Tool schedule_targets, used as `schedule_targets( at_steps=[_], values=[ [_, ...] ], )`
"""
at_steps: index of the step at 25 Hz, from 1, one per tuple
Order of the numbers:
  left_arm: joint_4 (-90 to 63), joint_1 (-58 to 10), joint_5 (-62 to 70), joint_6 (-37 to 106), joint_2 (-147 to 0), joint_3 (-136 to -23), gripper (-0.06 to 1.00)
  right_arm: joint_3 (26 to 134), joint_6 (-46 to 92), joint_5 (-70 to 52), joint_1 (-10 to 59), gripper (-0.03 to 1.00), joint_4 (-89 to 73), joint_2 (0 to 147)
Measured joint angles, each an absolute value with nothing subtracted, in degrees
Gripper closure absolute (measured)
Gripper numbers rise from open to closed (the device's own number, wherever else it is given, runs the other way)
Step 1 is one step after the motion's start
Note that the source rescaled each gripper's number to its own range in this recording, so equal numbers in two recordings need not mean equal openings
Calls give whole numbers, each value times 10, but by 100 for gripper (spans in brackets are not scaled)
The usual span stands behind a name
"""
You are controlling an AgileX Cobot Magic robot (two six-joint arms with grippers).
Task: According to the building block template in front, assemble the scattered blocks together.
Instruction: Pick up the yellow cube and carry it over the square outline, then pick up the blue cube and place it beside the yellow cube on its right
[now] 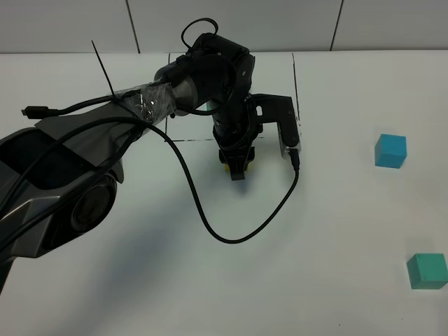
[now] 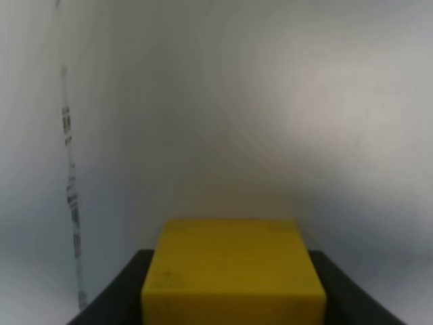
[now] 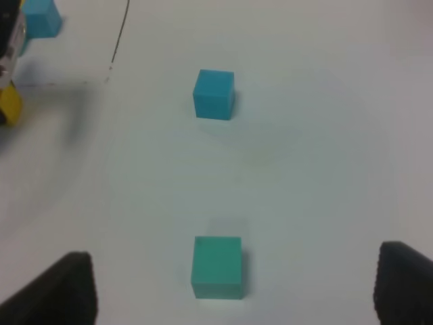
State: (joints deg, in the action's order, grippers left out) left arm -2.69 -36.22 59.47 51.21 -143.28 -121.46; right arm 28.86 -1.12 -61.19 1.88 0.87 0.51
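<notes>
The yellow cube [image 2: 233, 271] is clamped in the left pincer [image 1: 234, 170]. The sky-blue cube [image 1: 390, 150] and teal-green cube [image 1: 428, 271] lie apart on the worktop [image 1: 336, 245].

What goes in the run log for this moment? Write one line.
left gripper: shut on yellow cube, beside black frame line | right gripper: open, empty | sky-blue cube, teal-green cube: on table, apart

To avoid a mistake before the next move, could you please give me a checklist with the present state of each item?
1. Yellow cube between the left pincer's fingers: ok.
2. Yellow cube lifted off the table: cannot tell.
3. Right pincer open: ok.
4. Sky-blue cube and teal cube apart, nothing on them: ok.
5. Building block template in full view: not ok, the left arm covers most of it.
</notes>
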Motion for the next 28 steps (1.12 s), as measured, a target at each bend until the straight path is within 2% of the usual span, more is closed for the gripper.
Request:
schedule_targets(
  at_steps=[11, 13, 18, 20, 23, 28],
  values=[
    [-27, -362, 594, 510, -1433, -1215, 93, 289, -11, -612, 19, 29, 9, 5],
    [-27, -362, 595, 510, -1433, -1215, 81, 289, -11, -612, 19, 29, 9, 5],
    [-17, -362, 608, 515, -1427, -1216, 20, 289, -11, -612, 19, 29, 9, 5],
    [-9, -362, 610, 515, -1417, -1220, 5, 289, -11, -612, 19, 29, 9, 5],
    [12, -362, 614, 499, -1394, -1221, -4, 289, -11, -612, 19, 29, 9, 5],
    [86, -356, 650, 414, -1360, -1221, -6, 289, -11, -612, 19, 29, 9, 5]
  ],
)
